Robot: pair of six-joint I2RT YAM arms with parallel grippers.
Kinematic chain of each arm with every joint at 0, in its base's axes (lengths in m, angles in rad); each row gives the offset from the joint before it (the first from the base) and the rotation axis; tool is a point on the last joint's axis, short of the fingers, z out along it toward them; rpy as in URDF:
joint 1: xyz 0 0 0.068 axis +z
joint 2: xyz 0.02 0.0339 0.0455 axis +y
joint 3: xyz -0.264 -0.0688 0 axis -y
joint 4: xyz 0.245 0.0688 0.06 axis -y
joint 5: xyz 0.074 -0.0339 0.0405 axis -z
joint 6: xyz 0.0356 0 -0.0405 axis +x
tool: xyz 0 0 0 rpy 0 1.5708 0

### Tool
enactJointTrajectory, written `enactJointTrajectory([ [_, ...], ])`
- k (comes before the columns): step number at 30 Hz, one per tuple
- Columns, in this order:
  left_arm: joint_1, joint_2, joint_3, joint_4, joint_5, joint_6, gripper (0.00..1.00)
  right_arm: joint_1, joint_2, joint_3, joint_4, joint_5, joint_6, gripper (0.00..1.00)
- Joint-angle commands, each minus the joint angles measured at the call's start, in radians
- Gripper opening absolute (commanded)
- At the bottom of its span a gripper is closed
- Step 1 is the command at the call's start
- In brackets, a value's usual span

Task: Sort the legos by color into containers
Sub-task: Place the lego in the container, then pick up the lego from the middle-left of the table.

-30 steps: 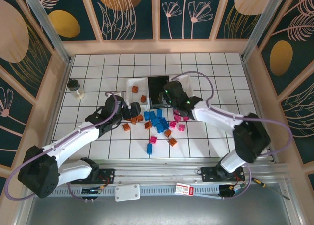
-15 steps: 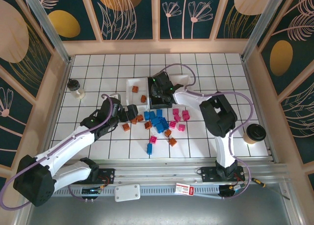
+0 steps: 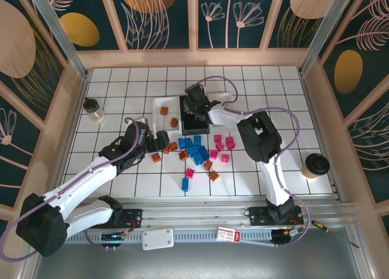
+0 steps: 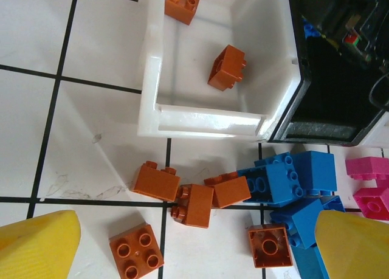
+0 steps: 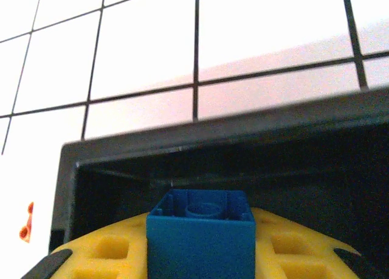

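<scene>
Blue lego is clamped by R gripper over black tray; L gripper is spread wide above orange legos.

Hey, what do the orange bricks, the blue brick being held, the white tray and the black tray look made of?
Orange bricks and the held blue brick: likely hard moulded plastic, semi-gloss, with crisp edges and soft highlights. White tray: probably glossy plastic, given the bright glare on its near wall. Black tray: seems plastic too, with a faint sheen on its rim; less sure.
</scene>
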Motion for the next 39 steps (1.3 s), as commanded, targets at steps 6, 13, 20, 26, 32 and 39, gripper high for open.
enactJointTrajectory([
  [6, -0.03, 0.005, 0.038, -0.038, 0.069, 0.068, 0.99, 0.009, -0.107, -0.087, 0.087, 0.009, 0.015, 0.55],
  [13, -0.196, 0.067, 0.066, -0.142, 0.057, 0.075, 0.97, 0.018, -0.38, -0.392, 0.168, 0.008, 0.01, 0.62],
  [20, -0.391, 0.136, 0.007, -0.139, 0.137, 0.022, 0.93, 0.012, -0.607, -0.646, 0.156, 0.063, 0.008, 0.64],
  [26, -0.465, 0.231, -0.01, -0.057, 0.206, -0.006, 0.85, -0.002, -0.706, -0.737, 0.145, 0.09, 0.023, 0.64],
  [32, -0.499, 0.32, 0.006, -0.026, 0.232, 0.002, 0.79, -0.018, -0.783, -0.782, 0.127, 0.119, 0.019, 0.65],
  [39, -0.5, 0.407, 0.043, -0.014, 0.259, 0.033, 0.61, -0.036, -0.859, -0.816, 0.12, 0.133, 0.016, 0.65],
])
